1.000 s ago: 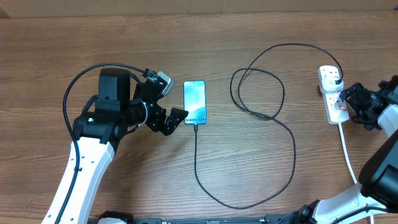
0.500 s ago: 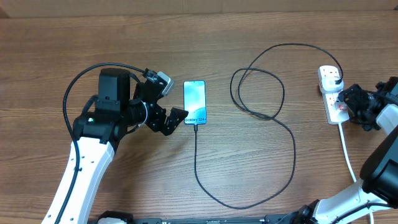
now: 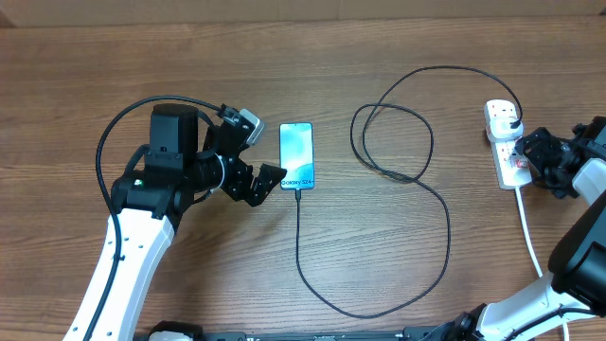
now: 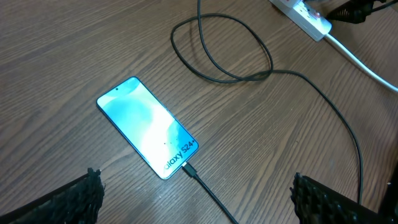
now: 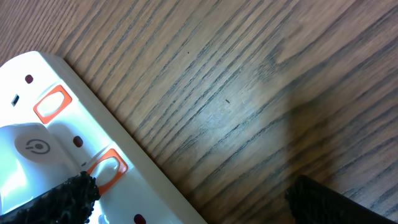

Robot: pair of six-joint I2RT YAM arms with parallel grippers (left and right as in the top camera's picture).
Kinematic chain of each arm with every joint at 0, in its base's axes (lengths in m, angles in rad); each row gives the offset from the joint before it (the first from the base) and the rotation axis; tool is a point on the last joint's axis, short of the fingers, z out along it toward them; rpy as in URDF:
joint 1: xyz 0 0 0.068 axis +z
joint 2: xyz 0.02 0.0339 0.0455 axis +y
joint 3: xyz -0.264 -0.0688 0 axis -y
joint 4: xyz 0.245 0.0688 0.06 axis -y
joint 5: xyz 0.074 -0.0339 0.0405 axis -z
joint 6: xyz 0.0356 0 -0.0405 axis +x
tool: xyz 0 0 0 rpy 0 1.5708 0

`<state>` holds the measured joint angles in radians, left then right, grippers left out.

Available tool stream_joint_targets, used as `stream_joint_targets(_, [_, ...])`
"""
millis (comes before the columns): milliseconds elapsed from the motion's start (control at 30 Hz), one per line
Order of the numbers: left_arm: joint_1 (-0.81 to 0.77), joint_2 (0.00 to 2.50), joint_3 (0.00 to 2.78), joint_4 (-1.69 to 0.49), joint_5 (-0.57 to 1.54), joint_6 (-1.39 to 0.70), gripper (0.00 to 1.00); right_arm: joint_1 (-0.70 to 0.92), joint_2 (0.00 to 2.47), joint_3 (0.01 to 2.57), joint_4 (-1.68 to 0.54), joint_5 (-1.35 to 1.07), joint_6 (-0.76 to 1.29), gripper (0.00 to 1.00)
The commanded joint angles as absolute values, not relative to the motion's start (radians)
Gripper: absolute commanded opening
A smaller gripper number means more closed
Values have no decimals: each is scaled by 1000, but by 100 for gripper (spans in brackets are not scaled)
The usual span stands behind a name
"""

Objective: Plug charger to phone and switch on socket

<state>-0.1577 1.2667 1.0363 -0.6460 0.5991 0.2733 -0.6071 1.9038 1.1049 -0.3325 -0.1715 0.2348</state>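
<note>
The phone [image 3: 296,155] lies flat with its screen lit, and shows in the left wrist view as the phone [image 4: 148,127]. The charger [image 3: 449,227] loops over the table. Its connector tip [image 4: 188,168] sits in the phone's bottom edge and its white plug [image 3: 511,121] stands in the socket [image 3: 503,142]. My left gripper [image 3: 262,152] is open just left of the phone, nothing between its fingers [image 4: 87,194]. My right gripper [image 3: 527,158] hangs open at the socket's right edge. One finger [image 5: 65,199] is over the socket [image 5: 37,155] beside an orange-framed switch [image 5: 106,169].
The socket's thick white cord [image 3: 530,237] runs toward the table's front right. A black arm cable [image 3: 123,123] arcs over the left arm. Bare wood lies between the phone and the charger's loops.
My right gripper has edged slightly down over the socket. The left arm, phone and charger have not moved.
</note>
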Motion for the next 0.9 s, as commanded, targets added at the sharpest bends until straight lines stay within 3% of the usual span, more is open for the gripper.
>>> stream_joint_targets(0, [-162, 1272, 1037, -642, 618, 303, 99, -610, 1925, 1105, -338, -159, 234, 100])
stream_joint_targets(867, [-162, 1272, 1037, -641, 617, 303, 99, -566, 1944, 1104, -373, -173, 207, 100])
